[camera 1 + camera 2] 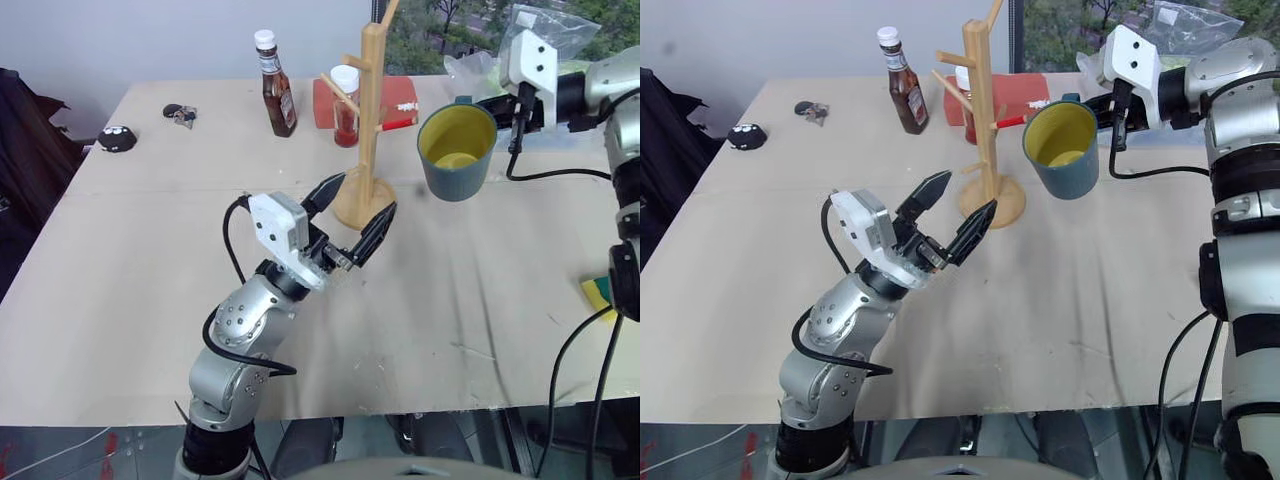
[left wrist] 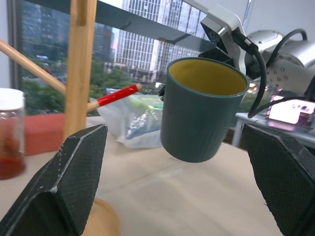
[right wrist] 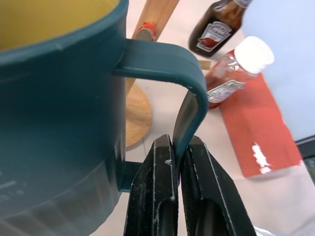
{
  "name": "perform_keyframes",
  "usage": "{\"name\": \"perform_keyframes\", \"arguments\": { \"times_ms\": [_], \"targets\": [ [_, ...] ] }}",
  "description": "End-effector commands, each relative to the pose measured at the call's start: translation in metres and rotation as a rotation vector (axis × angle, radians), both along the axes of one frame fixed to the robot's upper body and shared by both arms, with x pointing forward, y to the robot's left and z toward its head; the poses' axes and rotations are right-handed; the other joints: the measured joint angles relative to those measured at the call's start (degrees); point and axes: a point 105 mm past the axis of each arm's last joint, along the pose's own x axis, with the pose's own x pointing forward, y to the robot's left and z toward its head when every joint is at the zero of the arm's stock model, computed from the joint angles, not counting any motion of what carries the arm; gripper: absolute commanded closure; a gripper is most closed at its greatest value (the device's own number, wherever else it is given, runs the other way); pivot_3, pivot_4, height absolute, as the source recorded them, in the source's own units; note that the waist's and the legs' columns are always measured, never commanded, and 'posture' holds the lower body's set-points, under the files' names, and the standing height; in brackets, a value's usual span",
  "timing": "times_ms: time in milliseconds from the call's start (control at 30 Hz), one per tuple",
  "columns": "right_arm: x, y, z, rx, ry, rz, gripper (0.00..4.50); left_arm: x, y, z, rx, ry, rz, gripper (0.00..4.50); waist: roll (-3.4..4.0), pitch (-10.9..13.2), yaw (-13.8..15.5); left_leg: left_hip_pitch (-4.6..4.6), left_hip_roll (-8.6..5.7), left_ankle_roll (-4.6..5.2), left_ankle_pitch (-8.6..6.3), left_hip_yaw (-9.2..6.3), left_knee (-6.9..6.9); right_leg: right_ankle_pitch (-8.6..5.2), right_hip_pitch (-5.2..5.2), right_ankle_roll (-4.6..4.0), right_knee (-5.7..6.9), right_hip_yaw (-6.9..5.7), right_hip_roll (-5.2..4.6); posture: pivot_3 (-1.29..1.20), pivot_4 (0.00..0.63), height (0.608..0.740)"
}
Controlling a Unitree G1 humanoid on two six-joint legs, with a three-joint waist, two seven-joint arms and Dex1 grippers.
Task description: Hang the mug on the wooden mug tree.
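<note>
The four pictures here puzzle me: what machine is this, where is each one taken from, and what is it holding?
This is a humanoid robot with two arms, each ending in a two-fingered gripper. Two pictures look down from cameras in its head; the other two come from a camera on each wrist. The right gripper is shut on the handle of the mug, teal with a yellow inside, held in the air beside the wooden mug tree. The left gripper is open and holds nothing, near the tree's base. On the table also stand a brown sauce bottle and a red sauce bottle.
</note>
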Motion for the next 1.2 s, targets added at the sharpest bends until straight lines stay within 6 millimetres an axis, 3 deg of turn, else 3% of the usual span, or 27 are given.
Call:
{"name": "perform_keyframes", "arguments": {
  "times_ms": [33,633,867,1000,1167,1200],
  "targets": [
    [-0.001,0.010,0.017,-0.031,-0.062,0.044,4.45,-0.006,0.004,0.011,0.004,-0.082,0.054,0.00,0.01,0.01,-0.11,0.00,-0.01,0.00,0.00,0.01,0.00,0.00,0.00,0.00,0.00,0.01,0.00,0.00,0.150,0.740],
    [0.007,0.060,0.028,-0.038,-0.154,0.116,4.45,-0.008,0.011,0.001,-0.017,-0.071,0.124,0.00,0.04,0.00,-0.16,0.01,-0.05,-0.02,0.01,-0.01,0.00,0.00,-0.08,0.00,0.15,0.05,-0.01,0.00,0.150,0.740],
    [0.010,0.068,0.032,-0.006,-0.179,0.097,4.45,-0.009,0.010,-0.002,-0.014,-0.070,0.123,0.00,0.04,0.00,-0.18,0.00,-0.06,-0.03,0.02,-0.01,0.01,0.00,-0.09,0.00,0.17,0.05,-0.01,0.00,0.150,0.740],
    [0.015,0.071,0.040,0.045,-0.225,0.060,3.24,-0.010,0.009,-0.004,0.002,-0.070,0.121,0.00,0.04,0.00,-0.18,0.01,-0.06,-0.03,0.02,-0.01,0.01,0.00,-0.09,0.00,0.17,0.06,-0.01,0.00,0.150,0.740],
    [0.018,0.064,0.044,0.079,-0.248,0.022,0.82,-0.012,0.008,-0.006,0.014,-0.069,0.111,0.00,0.05,-0.01,-0.20,0.01,-0.06,-0.03,0.02,0.00,0.01,0.00,-0.09,0.00,0.18,0.06,0.00,0.00,0.150,0.740],
    [0.019,0.060,0.044,0.082,-0.246,0.009,0.51,-0.012,0.008,-0.006,0.015,-0.068,0.110,0.00,0.05,-0.01,-0.21,0.01,-0.06,-0.03,0.02,0.00,0.01,0.00,-0.09,0.00,0.18,0.06,0.00,0.00,0.150,0.740]
  ]
}}
